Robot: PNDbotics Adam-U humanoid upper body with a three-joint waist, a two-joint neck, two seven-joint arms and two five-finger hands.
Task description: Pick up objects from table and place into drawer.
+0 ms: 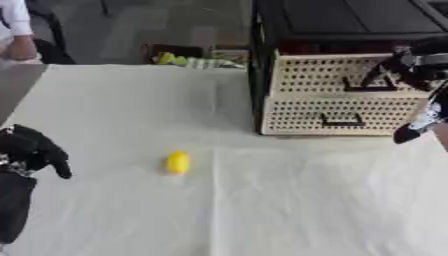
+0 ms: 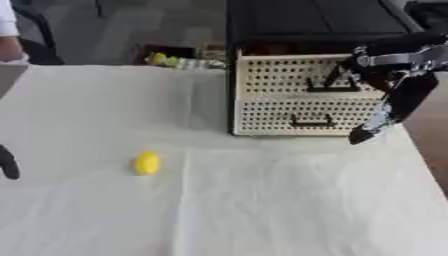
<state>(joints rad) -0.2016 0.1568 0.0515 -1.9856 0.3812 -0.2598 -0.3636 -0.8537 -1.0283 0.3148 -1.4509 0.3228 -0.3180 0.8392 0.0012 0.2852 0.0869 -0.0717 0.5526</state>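
Left hand (image 1: 35, 150) sits nearest, at 9 o'clock on the table (image 1: 289, 200); fingers curled, holding nothing, idle.

Lemon (image 1: 178, 163) (small yellow oval, likely a lemon) lies alone on the cloth, about 8 o'clock from the middle, well apart from both hands.

Drawer unit (image 2: 306, 95) stands at 1 o'clock: dark frame, two cream perforated fronts stacked. Upper drawer (image 2: 297, 75) has a dark handle (image 2: 328, 86); lower drawer (image 2: 306, 117) has its own handle and looks closed.

Right hand (image 2: 385, 75) comes in at 2 o'clock, a fingertip at about the middle of the upper handle. Fingers seem hooked at the handle, but I cannot tell for sure whether they are round it. A dark part of the arm hangs down past the unit's right edge.

Step in hand (judgement): open the upper drawer, so the lemon has somewhere to go. Task barely begun; the upper drawer already has some reddish things in it.

To do it well:
- Get fingers behind the bar before pulling; a hold at the handle's end may skew the drawer.
- Pull straight toward 6 o'clock, level with the front.
- Watch that the whole unit does not slide on the cloth.
- Open wide enough for a hand holding the lemon.
- Lemon may roll; approach from above, close across its short axis.
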